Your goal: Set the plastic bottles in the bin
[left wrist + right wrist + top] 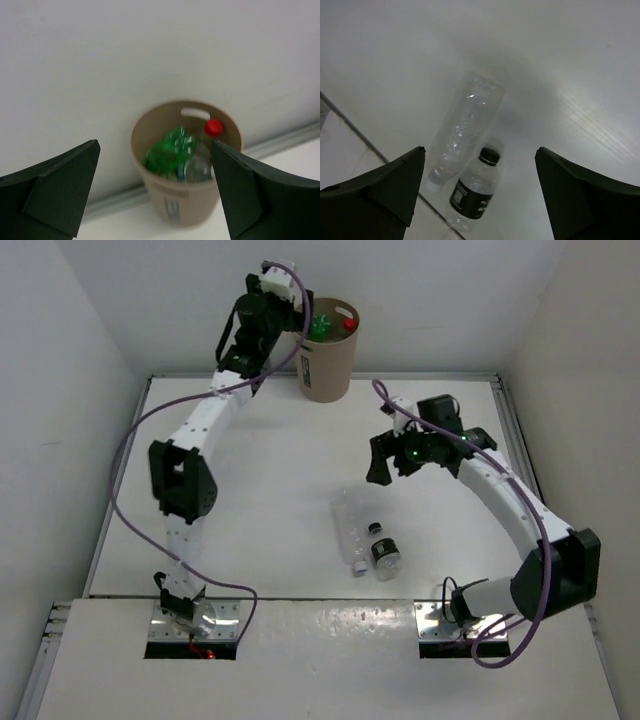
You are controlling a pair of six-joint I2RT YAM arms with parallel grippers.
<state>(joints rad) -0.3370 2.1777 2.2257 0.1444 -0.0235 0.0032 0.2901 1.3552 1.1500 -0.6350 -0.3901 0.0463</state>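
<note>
Plainly, little writing can be read: the bin (328,355) (185,200) carries a small dark label low on its wall, its print too fine and blurred to make out, and the black-capped bottle (382,552) (472,192) wears a dark label with white lettering too small for us to read. Inside the bin we see the green bottle (321,326) (170,150) and, beside it, the red-capped bottle (347,320) (213,128), its cap up near the rim under a handle cutout. Well apart from the bin, on the white bench (250,500), the clear bottle (350,530) (465,125) lies on its side, long axis running away from the bin, base toward the bin and pale cap at the far end. The black-capped bottle lies just beside that cap end, its own cap turned back toward the bin; we cannot tell whether the two touch. The left pincer (290,302) (155,150) hangs by the bin's rim, spread wide and holding nothing. The right pincer (385,468) (480,150) hovers between the bin and the two lying bottles, likewise released and bare.
</note>
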